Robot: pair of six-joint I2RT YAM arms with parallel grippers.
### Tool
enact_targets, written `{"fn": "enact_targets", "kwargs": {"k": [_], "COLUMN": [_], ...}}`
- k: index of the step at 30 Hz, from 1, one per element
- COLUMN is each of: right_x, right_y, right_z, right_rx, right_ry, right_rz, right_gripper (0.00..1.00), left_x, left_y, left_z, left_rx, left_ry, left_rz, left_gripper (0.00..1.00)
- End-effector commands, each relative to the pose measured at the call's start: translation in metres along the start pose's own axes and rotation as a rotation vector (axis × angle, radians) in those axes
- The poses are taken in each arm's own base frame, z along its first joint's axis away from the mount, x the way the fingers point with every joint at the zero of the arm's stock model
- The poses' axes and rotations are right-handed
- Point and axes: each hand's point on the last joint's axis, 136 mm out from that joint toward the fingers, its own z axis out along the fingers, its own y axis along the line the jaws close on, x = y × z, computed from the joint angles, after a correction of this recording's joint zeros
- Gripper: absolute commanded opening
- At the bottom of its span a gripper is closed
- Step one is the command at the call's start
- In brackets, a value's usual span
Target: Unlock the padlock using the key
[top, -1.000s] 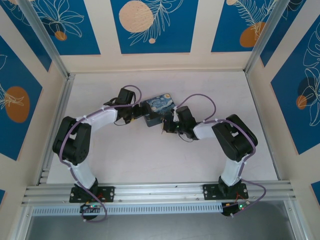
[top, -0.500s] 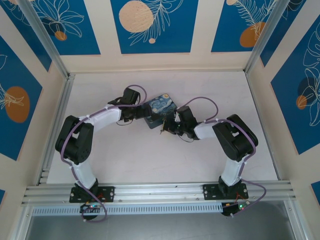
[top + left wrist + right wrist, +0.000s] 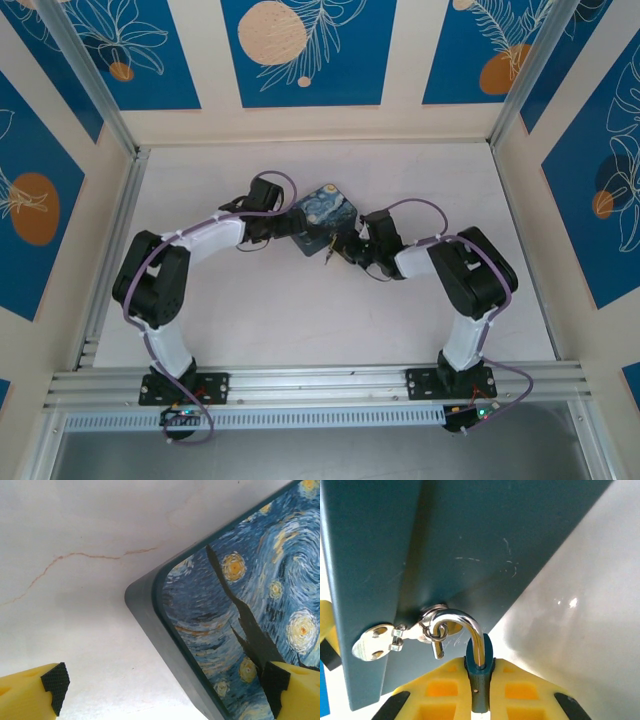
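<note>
One padlock point(image 3: 479, 682) (shackle point(image 3: 462, 620) through hasp point(image 3: 375, 647)) in right tool point(image 3: 480, 700); one box point(image 3: 320, 212).

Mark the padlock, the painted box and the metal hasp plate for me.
padlock point(image 3: 479, 675): right wrist view, middle of its body.
painted box point(image 3: 260, 580): left wrist view, swirl-painted top face.
hasp plate point(image 3: 370, 648): right wrist view, rounded end of the silver tab.

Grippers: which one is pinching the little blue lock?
The right gripper: it is shut on the padlock. The left gripper is open around a corner of the box, pinching nothing.
</note>
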Motion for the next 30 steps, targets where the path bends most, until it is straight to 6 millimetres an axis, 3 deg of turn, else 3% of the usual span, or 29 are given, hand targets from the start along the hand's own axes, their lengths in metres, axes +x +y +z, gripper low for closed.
{"fn": "enact_targets", "kwargs": {"k": [1, 10, 21, 30], "right_x": [-0.019, -0.050, -0.061, -0.075], "right_y": [0.011, 0.002, -0.015, 0.002], "right_z": [-0.001, -0.008, -0.018, -0.004], "right_rx": [-0.072, -0.105, -0.081, -0.248], "right_ry": [-0.028, 0.024, 0.028, -0.016], "right_rz": [0.031, -0.021, -0.014, 0.115], "right_gripper": [0.00, 0.00, 0.00, 0.00], "left_x": [0.050, 0.057, 0.058, 0.061], "left_y": [0.038, 0.041, 0.040, 0.039], "left_z": [0.021, 0.026, 0.027, 0.031], "left_rx": [-0.135, -0.141, -0.139, -0.131], "left_ry": [0.167, 0.194, 0.198, 0.210], "left_rz": [0.027, 0.022, 0.014, 0.000], "left_gripper": [0.98, 0.94, 0.93, 0.92]}}
